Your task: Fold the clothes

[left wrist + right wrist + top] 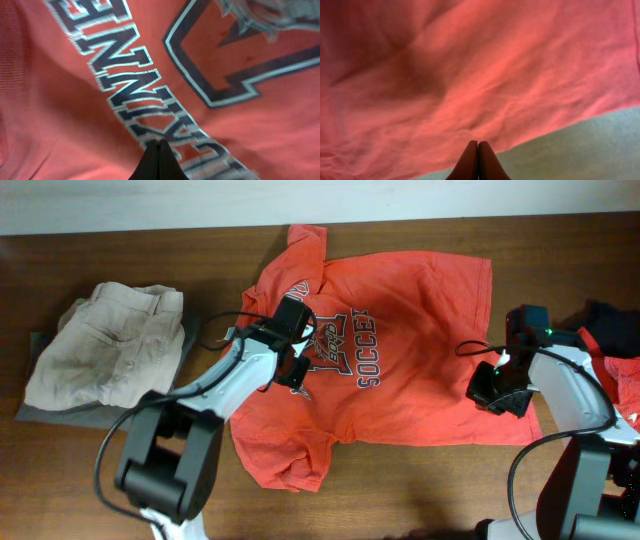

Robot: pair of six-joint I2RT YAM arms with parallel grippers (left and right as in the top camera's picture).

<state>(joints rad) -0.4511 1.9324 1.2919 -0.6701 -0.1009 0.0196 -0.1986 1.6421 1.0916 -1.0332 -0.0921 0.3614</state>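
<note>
The left hand (pixel 293 370) was moving fingertips-down over the navy lettering of the orange T-shirt (pixel 420 330), its fingers (pixel 152 162) pressed together. The right hand (pixel 497 392) sat at the shirt's hem edge, also pressed together. Neither wrist view showed whether cloth was caught between the fingers. The shirt lay spread flat and print-up mid-tabletop (pixel 420 490), its long axis running left to right, with the collar toward the left arm and the hem toward the right. Each of the 2 hands was therefore nearest its own end. A fold would likely bring the hem across toward the collar. Bare wood lay open along the near side, while folded khaki trousers (pixel 105 345) crowded the left and a black garment (pixel 610 325) the right.
</note>
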